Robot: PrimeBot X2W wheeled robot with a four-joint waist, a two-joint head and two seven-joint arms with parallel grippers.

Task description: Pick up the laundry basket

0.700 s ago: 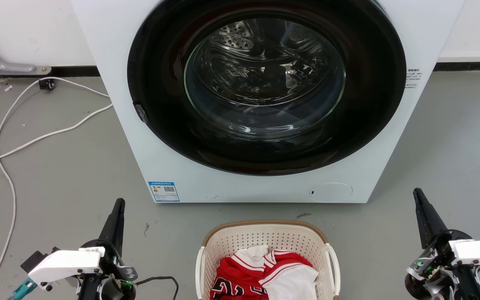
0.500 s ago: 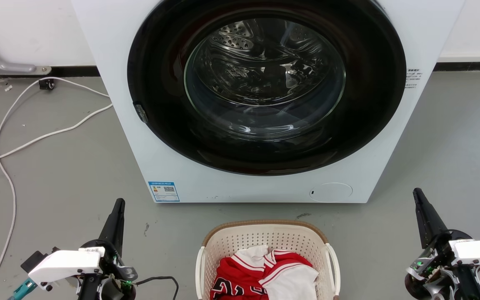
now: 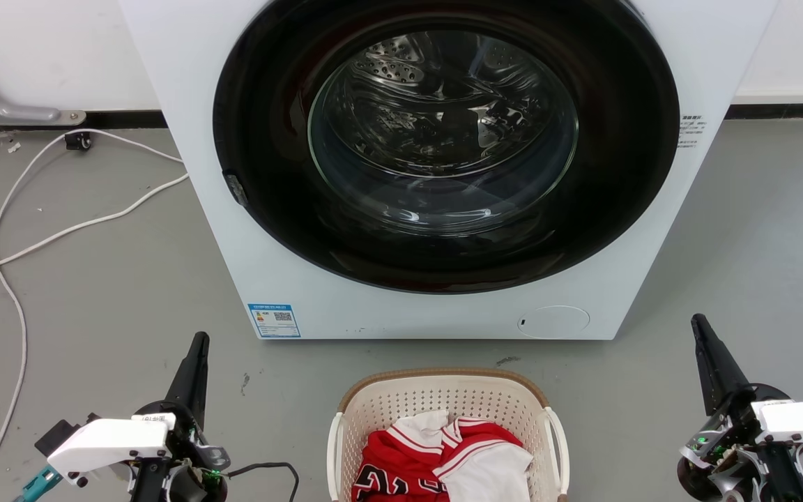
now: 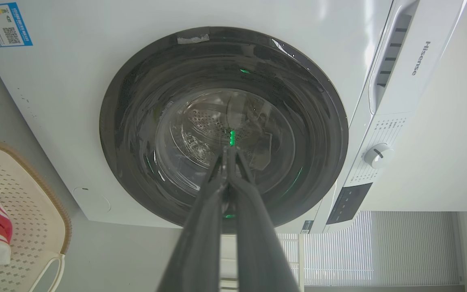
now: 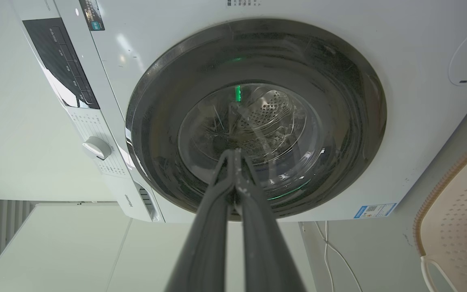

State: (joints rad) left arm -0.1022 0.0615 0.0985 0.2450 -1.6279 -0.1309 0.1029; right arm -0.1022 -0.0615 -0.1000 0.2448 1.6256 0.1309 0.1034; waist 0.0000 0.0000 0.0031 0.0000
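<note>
Head view: the laundry basket (image 3: 443, 376) sits on the grey floor (image 3: 116, 293) at bottom centre, just in front of the white washing machine (image 3: 401, 317) and apart from it; its near end is cut off by the frame edge. Brown rim, perforated cream walls, and a white loop handle on each side. Inside it is a red and white garment (image 3: 408, 467), probably a jersey, though the print is only partly readable.

The left pincer (image 3: 200, 341) is at lower left, well apart from the basket, with its fingers pointing up the frame toward the machine. The right pincer (image 3: 698, 322) is at lower right, also well clear of the basket. Neither touches a handle.

Left wrist view: the two dark fingers are pressed together to a narrow tip, with nothing between them, aimed at the round dark door. Right wrist view: the same, fingers closed together and empty, with a corner of the basket at the right edge.

A white cable (image 3: 60, 233) lies on the floor left of the machine.
</note>
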